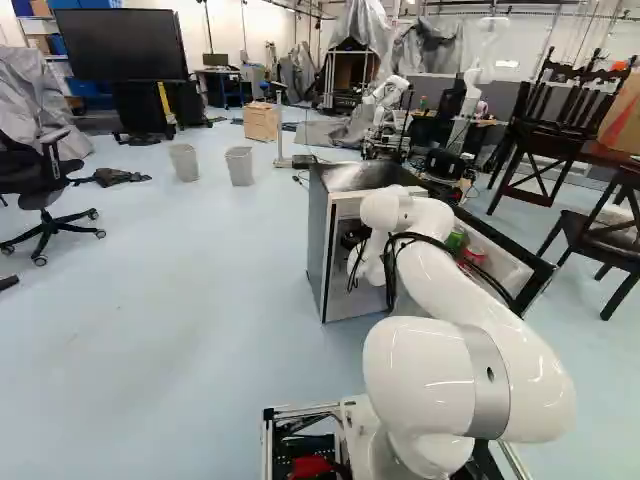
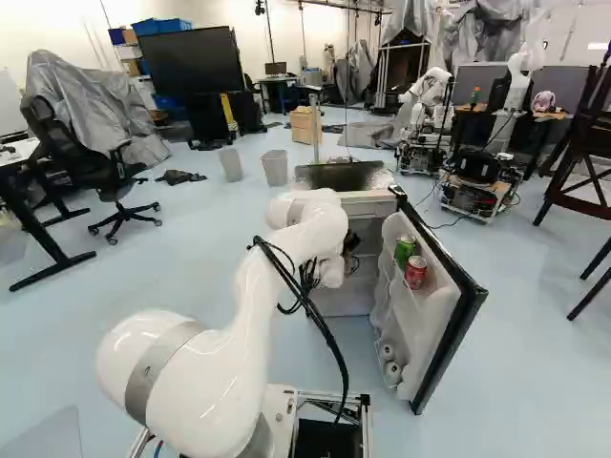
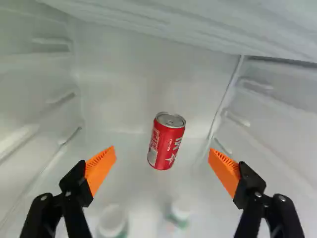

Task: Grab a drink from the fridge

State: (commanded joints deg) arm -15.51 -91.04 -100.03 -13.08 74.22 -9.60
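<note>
The red can [image 3: 167,141] stands upright inside the fridge [image 2: 346,298], ahead of the claw [image 2: 351,244], in line with the gap between its fingers. The fingers are spread apart. Two blurred white objects [image 3: 113,220] are nearer the claw. The open door [image 2: 420,320], right of the claw, holds a green can [image 2: 405,250] and a second red can [image 2: 415,273]

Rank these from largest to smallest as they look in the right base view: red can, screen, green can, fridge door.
1. Fridge door
2. Screen
3. Red can and green can: they look alike, so I leave them unranked.
</note>
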